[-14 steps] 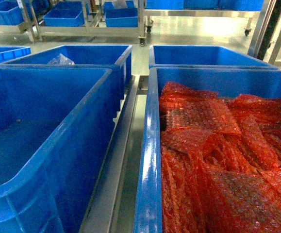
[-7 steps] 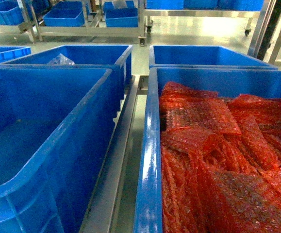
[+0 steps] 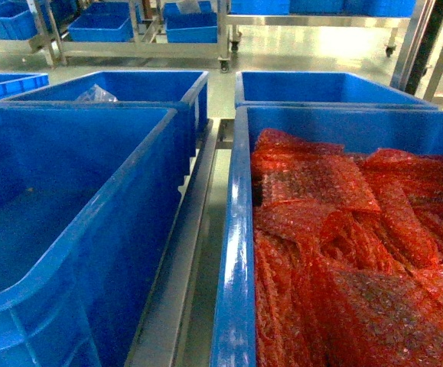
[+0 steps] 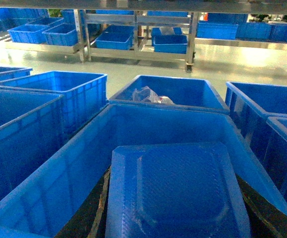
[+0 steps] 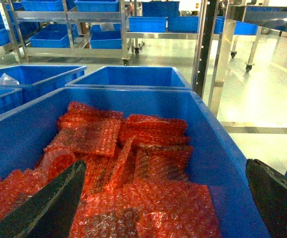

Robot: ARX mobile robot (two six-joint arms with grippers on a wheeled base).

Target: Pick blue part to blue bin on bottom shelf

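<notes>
Searching is risked going astray, since no blue part is seen among the red bubble-wrap bags [image 3: 336, 252] in the near right blue plastic bin [image 3: 232, 252], over which the right gripper [image 5: 158, 198] is spread open, while the left gripper's state cannot be told.

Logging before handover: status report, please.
Right claw open above red bubble-wrap bags in large blue plastic bin. Left claw state unclear. Blue part in sight.
</notes>
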